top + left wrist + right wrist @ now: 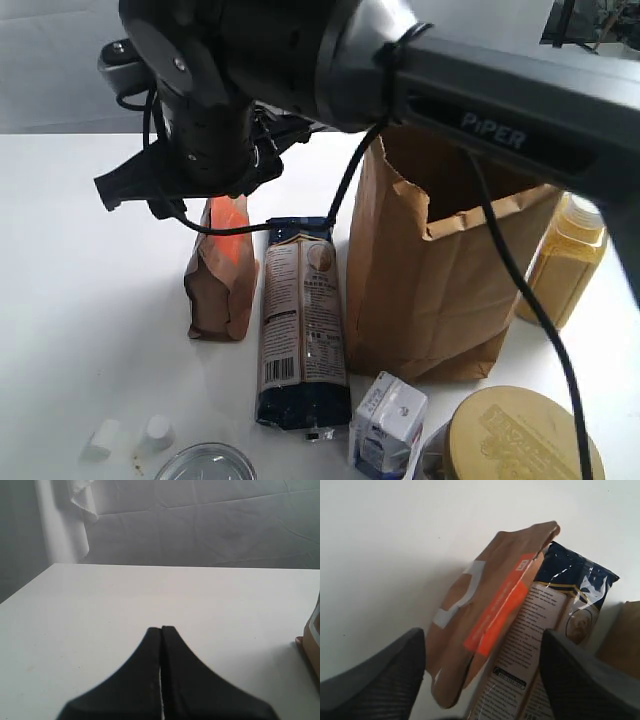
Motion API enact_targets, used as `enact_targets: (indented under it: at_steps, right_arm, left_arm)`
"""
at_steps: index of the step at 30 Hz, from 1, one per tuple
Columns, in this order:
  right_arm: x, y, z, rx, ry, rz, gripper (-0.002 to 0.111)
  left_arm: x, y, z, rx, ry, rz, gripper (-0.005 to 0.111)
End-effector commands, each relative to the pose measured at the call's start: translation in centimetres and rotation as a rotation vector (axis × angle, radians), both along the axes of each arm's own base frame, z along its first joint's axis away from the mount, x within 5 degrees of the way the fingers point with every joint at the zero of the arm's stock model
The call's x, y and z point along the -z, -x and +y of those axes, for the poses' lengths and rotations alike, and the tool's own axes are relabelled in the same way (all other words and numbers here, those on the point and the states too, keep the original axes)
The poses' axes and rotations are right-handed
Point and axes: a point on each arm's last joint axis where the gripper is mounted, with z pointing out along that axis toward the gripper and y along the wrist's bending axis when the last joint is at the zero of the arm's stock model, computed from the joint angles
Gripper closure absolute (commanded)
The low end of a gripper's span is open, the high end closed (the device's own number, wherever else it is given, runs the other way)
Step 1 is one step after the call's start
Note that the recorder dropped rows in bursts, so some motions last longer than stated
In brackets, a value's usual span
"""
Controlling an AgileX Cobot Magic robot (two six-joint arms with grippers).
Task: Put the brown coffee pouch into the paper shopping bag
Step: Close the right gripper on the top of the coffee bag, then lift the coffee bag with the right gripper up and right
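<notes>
jaws wide on the right gripper point(482, 680), straight above the upright brown coffee pouch point(485, 615), one finger either side; left gripper point(161, 630) pinched together, not near it.

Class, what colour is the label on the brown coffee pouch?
Bright orange-red; the label shows best in the right wrist view.

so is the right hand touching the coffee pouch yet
Cannot tell. The right wrist view shows the open right hand straddling the brown coffee pouch, but no plain gap or contact at either finger.
</notes>
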Motion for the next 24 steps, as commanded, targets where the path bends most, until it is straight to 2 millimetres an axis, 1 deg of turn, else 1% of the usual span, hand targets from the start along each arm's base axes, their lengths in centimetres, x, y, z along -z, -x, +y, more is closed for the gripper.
enact_targets:
  at_steps: [1, 6, 8, 9, 11, 13, 14, 16, 19, 23, 24]
  right_arm:
    - [1.3, -1.2, 0.7, 0.028, -0.026, -0.022, 0.047]
    - [3.4, -2.4, 1.0, 0.066, -0.024, 0.008, 0.047]
    - [3.9, -2.5, 1.0, 0.073, -0.023, 0.032, 0.054]
    - [3.9, -2.4, 1.1, 0.074, -0.026, 0.040, 0.061]
    - [4.2, -2.4, 1.1, 0.074, -0.021, 0.042, 0.078]
    - [4.2, -2.4, 1.1, 0.066, -0.020, 0.038, 0.101]
    - [4.2, -2.4, 1.1, 0.061, -0.020, 0.036, 0.109]
    - [3.8, -2.4, 1.1, 0.059, -0.032, 0.032, 0.108]
    - [2.5, -2.2, 1.2, 0.046, -0.081, 0.012, 0.108]
    - [-0.4, -1.2, 1.2, 0.008, -0.172, -0.040, 0.108]
    - [-1.4, -0.7, 1.2, -0.005, -0.200, -0.047, 0.108]
  left_arm:
    - [0.1, 0.0, 0.0, -0.004, -0.002, -0.004, 0.107]
    - [0.1, 0.0, 0.0, -0.004, -0.002, -0.004, 0.107]
    - [0.1, 0.0, 0.0, -0.004, -0.002, -0.004, 0.107]
    - [0.1, 0.0, 0.0, -0.004, -0.002, -0.004, 0.107]
    - [0.1, 0.0, 0.0, -0.004, -0.002, -0.004, 0.107]
    - [0.1, 0.0, 0.0, -0.004, -0.002, -0.004, 0.107]
    - [0.1, 0.0, 0.0, -0.004, -0.002, -0.004, 0.107]
    - [0.1, 0.0, 0.0, -0.004, -0.002, -0.004, 0.107]
    - [0.1, 0.0, 0.0, -0.004, -0.002, -0.004, 0.107]
    - [0.1, 0.0, 0.0, -0.004, -0.002, -0.004, 0.107]
    - [0.1, 0.0, 0.0, -0.004, -0.002, -0.004, 0.107]
